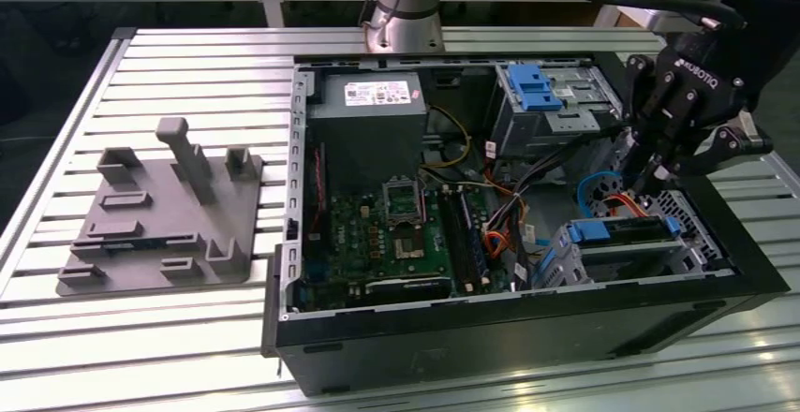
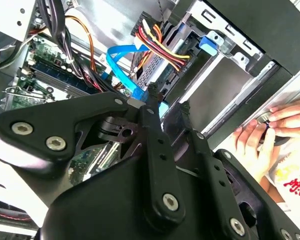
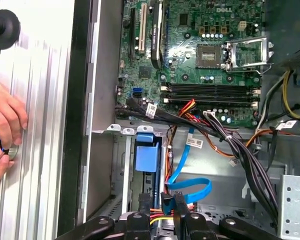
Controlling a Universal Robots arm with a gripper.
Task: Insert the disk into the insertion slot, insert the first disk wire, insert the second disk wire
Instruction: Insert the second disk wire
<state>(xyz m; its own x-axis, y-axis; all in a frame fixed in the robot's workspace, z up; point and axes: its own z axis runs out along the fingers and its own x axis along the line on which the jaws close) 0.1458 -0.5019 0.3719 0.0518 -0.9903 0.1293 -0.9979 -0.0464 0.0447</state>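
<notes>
The disk (image 1: 621,232) in its blue carrier sits inside the insertion slot (image 1: 691,217), the low silver cage at the case's corner on the exterior view's right. Its blue tab (image 3: 144,152) shows in both wrist views (image 2: 208,44). My gripper (image 1: 649,185) hangs just behind the disk's rear end, its black fingers (image 3: 180,201) part open at the connector of a blue flat wire (image 3: 189,188), which loops up from there (image 2: 119,62). A red, yellow and black wire bundle (image 2: 160,48) runs to the same end of the disk.
The open case (image 1: 525,337) holds a motherboard (image 1: 393,234), a power supply (image 1: 365,103) and a taller cage with a blue latch (image 1: 535,89). Black cables (image 3: 240,150) cross beside the slot. A person's hand (image 3: 2,127) rests on the table outside the case wall. A grey fixture (image 1: 163,215) lies apart.
</notes>
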